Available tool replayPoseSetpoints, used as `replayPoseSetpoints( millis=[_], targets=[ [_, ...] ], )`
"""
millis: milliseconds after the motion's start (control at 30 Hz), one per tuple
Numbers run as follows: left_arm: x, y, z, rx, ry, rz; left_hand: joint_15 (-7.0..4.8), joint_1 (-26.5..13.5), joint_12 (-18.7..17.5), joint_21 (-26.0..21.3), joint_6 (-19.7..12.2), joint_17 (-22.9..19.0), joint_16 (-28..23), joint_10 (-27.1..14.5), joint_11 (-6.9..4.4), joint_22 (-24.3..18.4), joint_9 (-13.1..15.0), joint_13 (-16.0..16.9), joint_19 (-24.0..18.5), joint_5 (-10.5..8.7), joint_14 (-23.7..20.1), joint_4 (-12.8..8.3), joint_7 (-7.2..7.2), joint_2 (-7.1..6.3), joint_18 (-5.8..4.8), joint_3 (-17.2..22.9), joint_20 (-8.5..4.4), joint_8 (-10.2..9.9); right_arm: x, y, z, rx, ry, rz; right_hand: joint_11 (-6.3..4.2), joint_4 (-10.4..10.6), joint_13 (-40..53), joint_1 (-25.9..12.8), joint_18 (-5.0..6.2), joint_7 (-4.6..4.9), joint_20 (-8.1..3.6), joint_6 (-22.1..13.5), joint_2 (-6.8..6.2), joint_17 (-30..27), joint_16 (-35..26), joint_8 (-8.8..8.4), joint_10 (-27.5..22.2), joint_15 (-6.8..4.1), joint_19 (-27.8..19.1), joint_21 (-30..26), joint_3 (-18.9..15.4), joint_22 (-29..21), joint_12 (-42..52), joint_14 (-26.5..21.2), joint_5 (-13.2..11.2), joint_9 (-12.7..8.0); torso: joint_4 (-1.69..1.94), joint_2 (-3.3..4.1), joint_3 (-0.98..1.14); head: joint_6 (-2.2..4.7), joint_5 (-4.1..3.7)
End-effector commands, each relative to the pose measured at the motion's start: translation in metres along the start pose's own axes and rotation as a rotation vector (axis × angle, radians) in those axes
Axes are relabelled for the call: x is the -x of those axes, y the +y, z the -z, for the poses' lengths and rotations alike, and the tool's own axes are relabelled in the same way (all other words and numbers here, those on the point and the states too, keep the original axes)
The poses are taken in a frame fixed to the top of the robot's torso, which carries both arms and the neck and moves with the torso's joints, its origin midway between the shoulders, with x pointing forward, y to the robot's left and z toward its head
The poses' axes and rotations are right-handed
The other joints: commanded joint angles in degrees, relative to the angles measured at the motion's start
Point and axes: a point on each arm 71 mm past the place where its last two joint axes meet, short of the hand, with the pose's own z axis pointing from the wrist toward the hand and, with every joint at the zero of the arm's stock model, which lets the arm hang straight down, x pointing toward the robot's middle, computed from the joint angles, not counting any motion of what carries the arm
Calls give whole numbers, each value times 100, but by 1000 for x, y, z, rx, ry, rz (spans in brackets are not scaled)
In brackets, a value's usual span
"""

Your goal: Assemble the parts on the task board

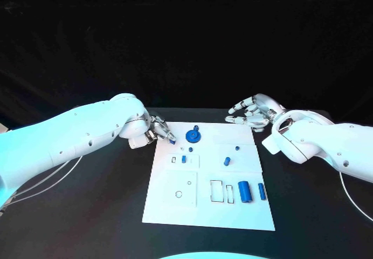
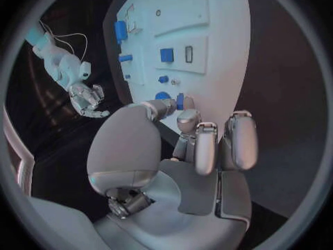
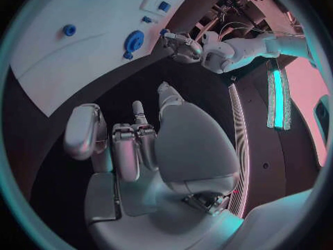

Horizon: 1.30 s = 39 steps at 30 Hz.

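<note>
Left hand: the left hand is being held at the far left corner of the task board, and a small blue part is being pinched between its fingertips.
Right hand: the right hand is being kept off the board, beyond its far right corner, with fingers loosely curled and nothing grasped.
Task's things: a round blue piece is sitting on the far end of the board, just beside the left hand; two small blue pegs and are standing mid-board; a long blue cylinder and a slimmer blue bar are lying near the right edge.
Risk: the pinched part is judged likely to slip or tilt, since so little of it is being gripped; a skewed entry into its seat could jam it.
Risk, second: the round blue piece could be knocked if the left hand is swung sideways.
Surroundings: empty rectangular slots are being left open beside the cylinder.
In the way: nothing is seen lying between the pinched part and the board.
</note>
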Motion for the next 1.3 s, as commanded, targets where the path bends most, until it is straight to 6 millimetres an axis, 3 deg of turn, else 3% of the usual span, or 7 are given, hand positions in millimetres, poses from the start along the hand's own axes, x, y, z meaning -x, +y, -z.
replayPoseSetpoints(
  millis=[33, 467, 800, 1300],
  targets=[
    [-6, -3, 6, -21, 0, 9, -58, -91, 32, 47, 82, 1328, 40, 64, -8, 40, 518, 22, 66, 68, 549, -967, -23, 14, -43, 1001, -13, 12, -1, 0, 1, 4, 11, 4, 21, 0, 1278, -60, 77, -23, 0, -18, 19, 1273, -18, 35, 372, 32, -35, -35, -8, -2, -9, 541, 18, 3, 10, -6, -3, -21, 6],
    [-31, 7, 20, -37, -46, -37, -90, -322, 118, 128, 174, 1363, 57, 199, -44, 198, 540, 160, 177, 317, 562, -1132, -59, -19, -78, 1158, -46, 48, 0, -3, 2, -1, 9, 4, 19, -1, 1272, -64, 78, -24, -1, -14, 22, 1261, -23, 40, 368, 31, -34, -39, -10, -3, -14, 538, 32, 4, 10, -3, -6, -54, 39],
    [-50, 9, 16, -31, -66, -116, -96, -364, 140, 157, 187, 1382, 66, 227, -49, 256, 546, 191, 216, 370, 568, -1164, -63, -23, -91, 1183, -52, 59, -1, -4, 3, -1, 13, 6, 19, -1, 1272, -64, 78, -24, -1, -14, 22, 1261, -23, 40, 368, 31, -34, -39, -10, -3, -14, 538, 32, 4, -9, 4, -3, -71, 61],
    [-59, 8, 15, -28, -88, -191, -99, -397, 155, 170, 196, 1381, 65, 247, -53, 280, 552, 215, 232, 420, 568, -1187, -66, -29, -96, 1199, -56, 68, -1, -5, 3, -1, 14, 9, 19, -1, 1272, -64, 78, -24, -1, -14, 22, 1261, -23, 40, 368, 31, -34, -39, -10, -3, -14, 538, 32, 4, -8, 3, 5, -100, 57]
  ],
)
